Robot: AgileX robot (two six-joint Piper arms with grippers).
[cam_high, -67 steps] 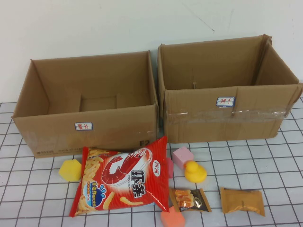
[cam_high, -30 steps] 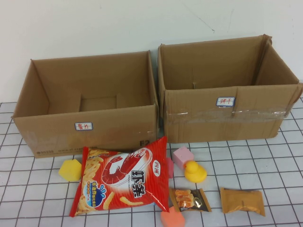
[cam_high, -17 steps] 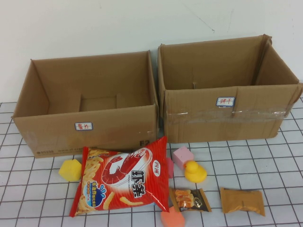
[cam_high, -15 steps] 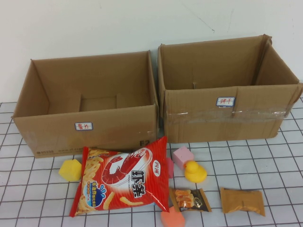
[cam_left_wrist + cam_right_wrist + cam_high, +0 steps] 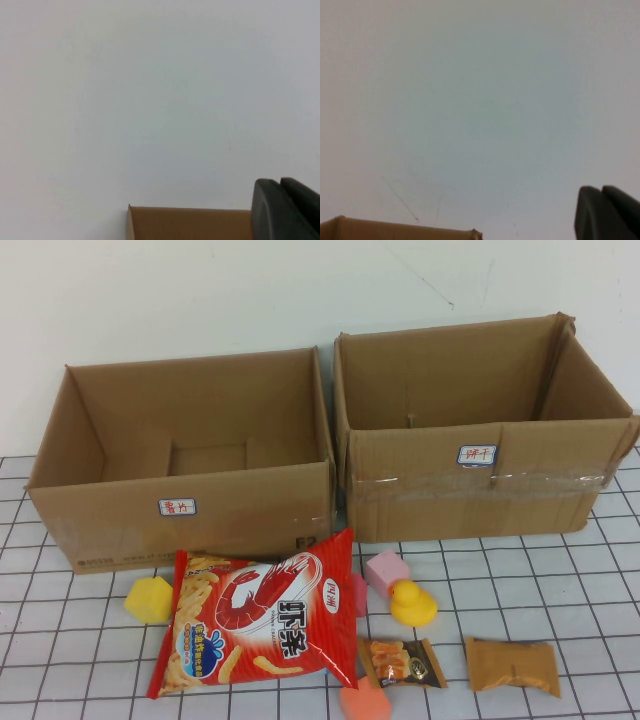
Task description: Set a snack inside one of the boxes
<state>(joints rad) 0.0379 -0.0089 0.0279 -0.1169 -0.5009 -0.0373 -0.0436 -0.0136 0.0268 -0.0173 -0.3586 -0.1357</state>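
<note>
From above, 2 open cardboard boxes, the left box and the right box, appear empty; a red shrimp-chip bag lies near the left box, untouched, so everything remains. Left wrist: the left gripper faces the wall, high, jaws shut. Right wrist: the right gripper likewise.

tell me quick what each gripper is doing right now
left gripper: facing the wall, holding nothing.
right gripper: facing the wall, holding nothing.

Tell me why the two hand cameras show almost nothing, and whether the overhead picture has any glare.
High view: even, soft light, mild sheen on the red snack bag and the tape on the right box. Left wrist view: mostly blank wall, a box edge, the left tool dark in a corner. Right wrist view: the same wall, the right tool just as dark.
</note>
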